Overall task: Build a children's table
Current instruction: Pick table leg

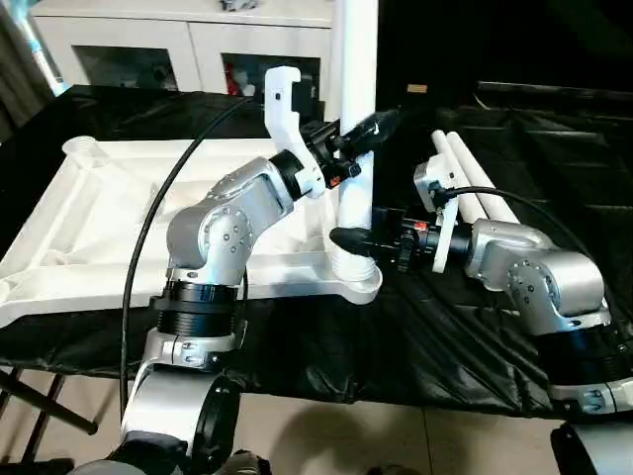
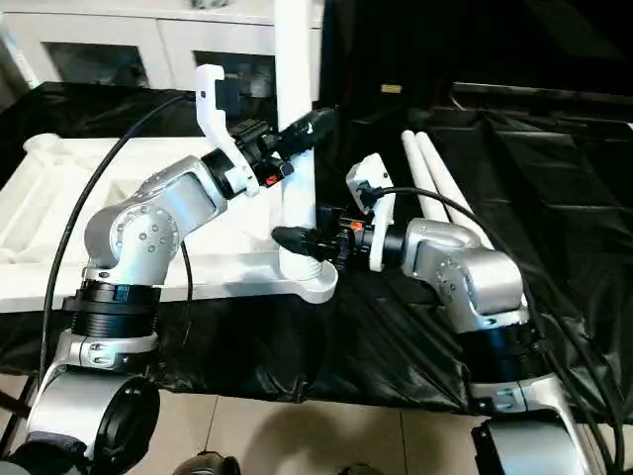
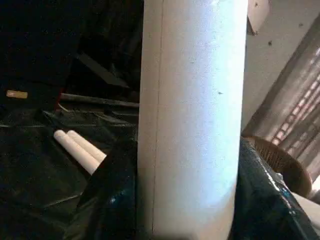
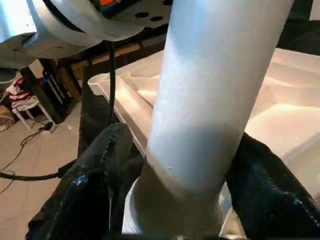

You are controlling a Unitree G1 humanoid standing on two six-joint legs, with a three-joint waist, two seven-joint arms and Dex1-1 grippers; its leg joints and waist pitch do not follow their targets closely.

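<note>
Tabletop [image 1: 119, 198] lying underside-up on worktop [image 1: 554, 158]. Leg [image 1: 356, 119] standing in near-right corner socket [image 1: 358, 277]. Left gripper [image 1: 368, 136] clamping leg high. Right gripper [image 1: 358, 240] straddling leg low, grip unclear. Risk: leg tilting, binding if half-seated.

A white cabinet [image 1: 188, 45] with glass doors stands along the upper left of the frame, behind a table [image 1: 554, 178] draped in black sheeting; pale tiled floor [image 1: 326, 440] runs along the bottom edge
</note>
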